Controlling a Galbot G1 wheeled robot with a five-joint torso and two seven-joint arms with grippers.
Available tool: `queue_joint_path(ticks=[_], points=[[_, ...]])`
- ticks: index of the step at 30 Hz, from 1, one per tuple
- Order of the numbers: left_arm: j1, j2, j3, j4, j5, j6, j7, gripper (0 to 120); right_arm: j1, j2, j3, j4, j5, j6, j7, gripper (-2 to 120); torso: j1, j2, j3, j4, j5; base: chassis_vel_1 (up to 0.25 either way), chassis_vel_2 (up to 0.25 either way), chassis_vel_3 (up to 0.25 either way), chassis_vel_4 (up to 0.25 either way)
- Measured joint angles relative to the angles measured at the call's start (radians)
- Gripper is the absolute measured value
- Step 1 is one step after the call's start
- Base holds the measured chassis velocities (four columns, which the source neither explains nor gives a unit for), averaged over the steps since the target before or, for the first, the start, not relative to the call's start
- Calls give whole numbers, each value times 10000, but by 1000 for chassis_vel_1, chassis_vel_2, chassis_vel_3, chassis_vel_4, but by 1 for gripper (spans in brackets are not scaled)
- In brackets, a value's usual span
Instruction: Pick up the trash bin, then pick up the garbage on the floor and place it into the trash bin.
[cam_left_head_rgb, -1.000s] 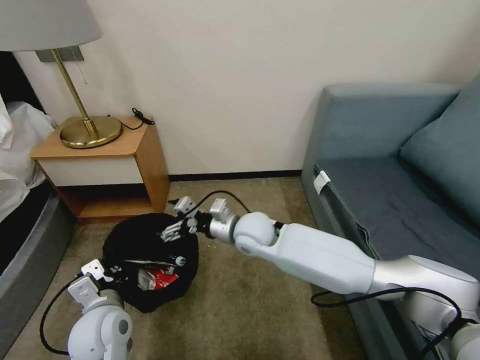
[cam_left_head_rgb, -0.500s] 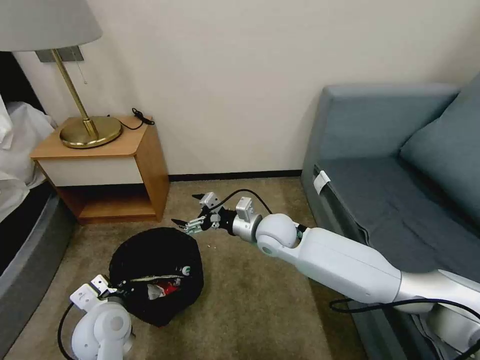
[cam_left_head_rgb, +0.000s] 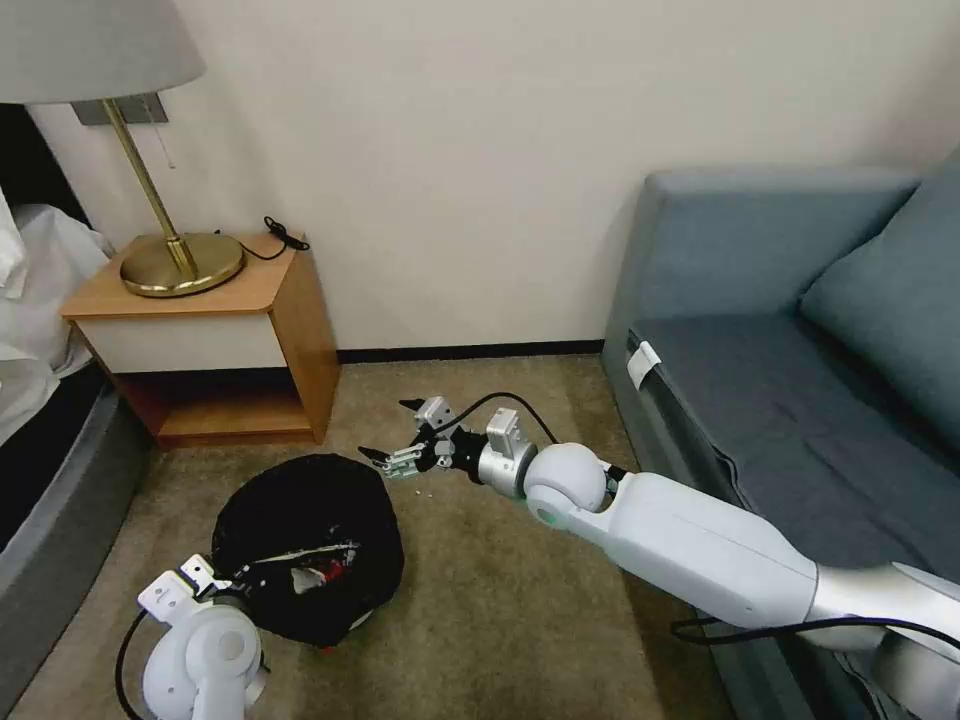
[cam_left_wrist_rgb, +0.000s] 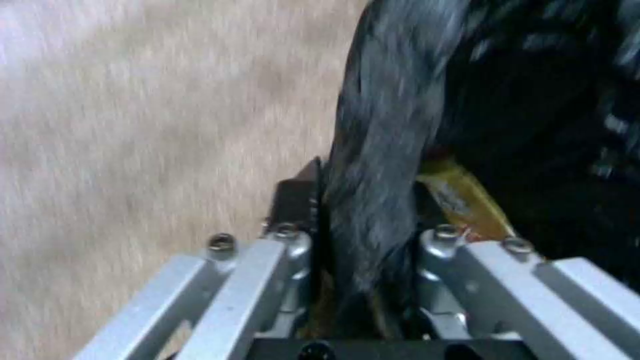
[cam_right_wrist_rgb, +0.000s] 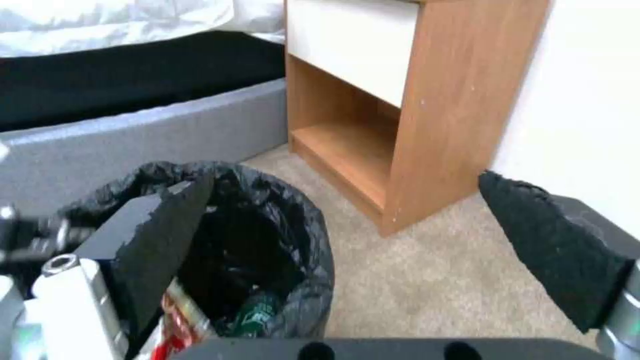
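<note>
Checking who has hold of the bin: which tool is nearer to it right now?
The left. The left tool is letting go of the trash bin rim, black bag between its fingers. The right tool is open, empty, above the carpet just beyond the bin's far rim.

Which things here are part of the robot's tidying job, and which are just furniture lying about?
Part of the job:
trash bin, being released at its rim by the left hand
garbage inside it
right hand, open

Just there:
nightstand
lamp
sofa
bed
</note>
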Motion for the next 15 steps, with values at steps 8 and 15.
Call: queue_joint_path(ticks=[8,15], points=[[470,1,-145,-171,3431,-2674,3662,63,-904,-337,837,481,28,-20,268,100,0,0,0,2,3,0,0,0,0],[784,1,-317,-359,4826,-4529,6378,86,-2049,-588,2639,1611,0,258,893,100,0,0,0,2,4,0,0,0,0]])
